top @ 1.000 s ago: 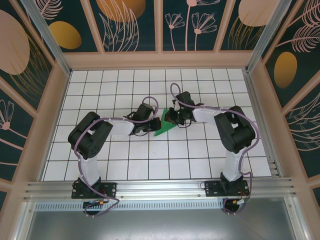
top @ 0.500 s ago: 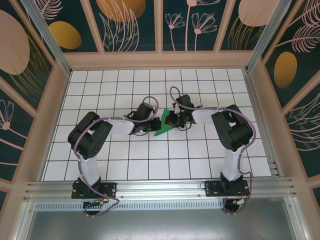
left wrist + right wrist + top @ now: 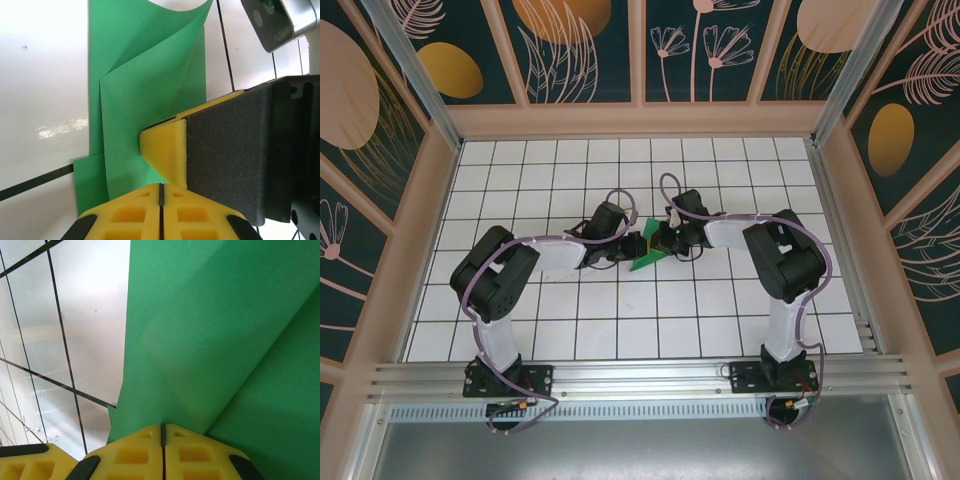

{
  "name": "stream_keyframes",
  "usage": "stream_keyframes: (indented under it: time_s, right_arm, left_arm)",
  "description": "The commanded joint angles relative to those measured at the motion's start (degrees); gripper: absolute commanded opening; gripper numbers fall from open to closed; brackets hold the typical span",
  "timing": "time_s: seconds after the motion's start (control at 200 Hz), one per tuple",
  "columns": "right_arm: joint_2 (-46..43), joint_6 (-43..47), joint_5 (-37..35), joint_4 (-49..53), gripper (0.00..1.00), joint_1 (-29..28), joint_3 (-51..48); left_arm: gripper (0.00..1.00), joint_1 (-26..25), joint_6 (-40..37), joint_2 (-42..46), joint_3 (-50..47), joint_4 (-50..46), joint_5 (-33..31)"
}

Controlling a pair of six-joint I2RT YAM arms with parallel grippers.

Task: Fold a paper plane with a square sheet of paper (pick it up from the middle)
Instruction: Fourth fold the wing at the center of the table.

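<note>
Top external view: white gridded bench (image 3: 520, 320), teal leaf-patterned walls (image 3: 670, 80), left fingers (image 3: 130, 215) and right fingers (image 3: 130, 455) closed at the square sheet of paper (image 3: 645, 262).

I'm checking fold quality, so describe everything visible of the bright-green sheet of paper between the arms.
The thin, matte bright-green sheet of paper is partly folded into a narrow pointed shape, with overlapping layers, straight creases and one flap curling upward. It sits mid-way across the white gridded table, at least partly resting on it. The left gripper and the right gripper each hold closed yellow fingertips at it from opposite sides.
</note>
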State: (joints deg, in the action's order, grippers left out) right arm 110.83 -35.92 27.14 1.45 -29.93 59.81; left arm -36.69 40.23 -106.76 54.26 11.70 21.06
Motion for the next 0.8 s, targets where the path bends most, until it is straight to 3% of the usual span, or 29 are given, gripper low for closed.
stream_keyframes:
  time_s: [0.0,0.345,0.791]
  right_arm:
    - [2.28,0.25,-2.42,2.49,0.09,0.14,-2.59]
    - [2.05,-0.53,-2.26,1.65,0.09,0.29,-2.80]
    - [0.11,0.30,-0.59,-3.61,0.09,3.38,-2.84]
  left_arm:
    - [0.10,0.20,0.33,-0.98,-0.19,-1.62,1.00]
    - [0.09,-0.03,0.01,-3.16,-1.75,-5.29,1.00]
    - [0.05,-0.58,-1.54,-3.26,-4.51,-11.39,-3.40]
